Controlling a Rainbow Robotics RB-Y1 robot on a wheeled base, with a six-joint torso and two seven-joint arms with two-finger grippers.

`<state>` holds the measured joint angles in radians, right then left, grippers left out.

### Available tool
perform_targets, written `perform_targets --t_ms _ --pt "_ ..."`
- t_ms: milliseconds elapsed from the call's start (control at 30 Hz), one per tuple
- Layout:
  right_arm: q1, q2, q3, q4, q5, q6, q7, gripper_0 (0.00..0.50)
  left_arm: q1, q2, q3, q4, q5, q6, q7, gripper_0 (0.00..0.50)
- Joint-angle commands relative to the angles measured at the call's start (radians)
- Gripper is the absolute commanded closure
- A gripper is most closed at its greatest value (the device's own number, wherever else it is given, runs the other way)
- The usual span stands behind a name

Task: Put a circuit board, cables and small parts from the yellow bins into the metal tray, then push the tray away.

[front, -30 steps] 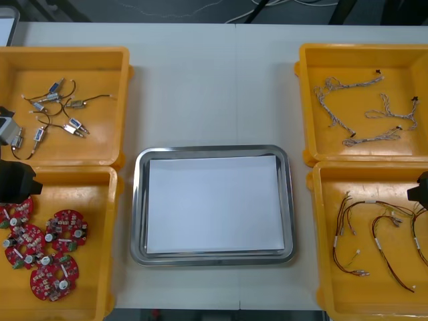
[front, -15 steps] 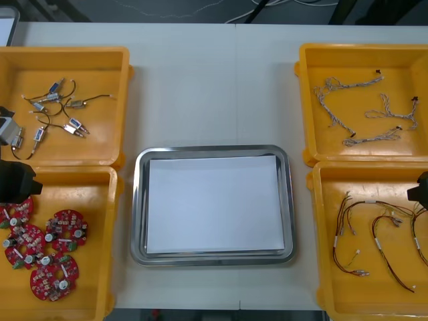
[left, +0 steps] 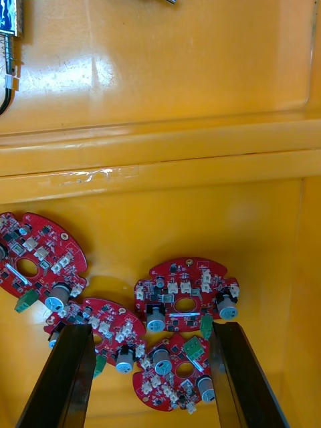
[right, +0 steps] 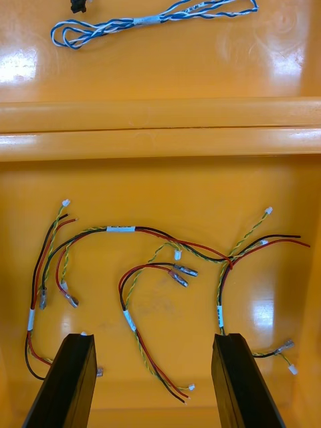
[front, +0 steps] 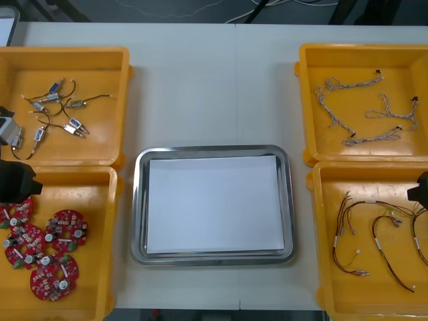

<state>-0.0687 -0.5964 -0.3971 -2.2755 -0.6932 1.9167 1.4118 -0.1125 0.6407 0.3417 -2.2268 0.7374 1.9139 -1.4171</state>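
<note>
Ok, both claws open, fingers apart, nothing held. L gripper (left: pixel 150 338) hangs over boards (left: pixel 185 302) in bin 1 (front: pixel 100 200) at table's near-left corner. R gripper (right: pixel 152 341) hangs over red/yellow cables (right: pixel 120 229) in bin 2 (front: pixel 361 177) at near-right corner. Tray (front: pixel 137 207) sits mid-table betw. the bins, white inside.

Our left gripper (left: pixel 152 331) hangs with its black fingers wide apart; our right gripper (right: pixel 154 340) likewise; in the front view our left arm (front: pixel 15 180) sits at the mid-left edge, our right arm (front: pixel 422 188) at the mid-right edge.
</note>
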Motion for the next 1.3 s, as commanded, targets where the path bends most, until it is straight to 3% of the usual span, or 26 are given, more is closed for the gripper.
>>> perform_targets --t_ms 33,1300 --pt "0.009 -0.034 0.003 -0.029 0.000 0.003 0.050 0.000 -0.022 0.002 -0.001 -0.034 0.000 0.006 -0.019 0.000" --pt "0.009 -0.034 0.003 -0.029 0.000 0.003 0.050 0.000 -0.022 0.002 -0.001 -0.034 0.000 0.006 -0.019 0.000"
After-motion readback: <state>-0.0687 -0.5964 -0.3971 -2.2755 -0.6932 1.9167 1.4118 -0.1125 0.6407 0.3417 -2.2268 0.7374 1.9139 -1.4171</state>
